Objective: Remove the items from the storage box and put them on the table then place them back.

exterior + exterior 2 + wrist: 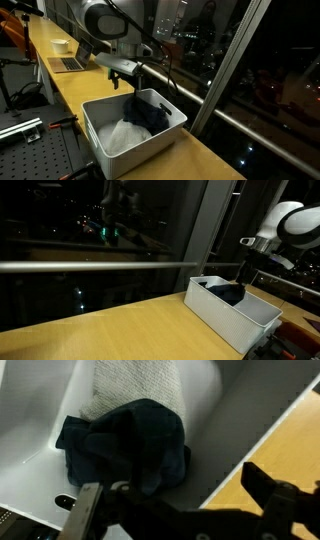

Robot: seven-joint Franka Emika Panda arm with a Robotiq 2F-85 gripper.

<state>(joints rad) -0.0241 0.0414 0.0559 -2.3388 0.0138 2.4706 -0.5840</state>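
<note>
One long yellow wood table point(100, 330) runs beside a dark window point(100, 225), and the white storage box point(135, 155) sits on it. Two soft things lie inside the box: a white cloth point(135, 385) at the bottom and a dark blue garment point(130, 445) bunched up partly on top of it. Just above the garment hangs the claw point(175, 500), its two fingers spread wide with nothing between them.
</note>
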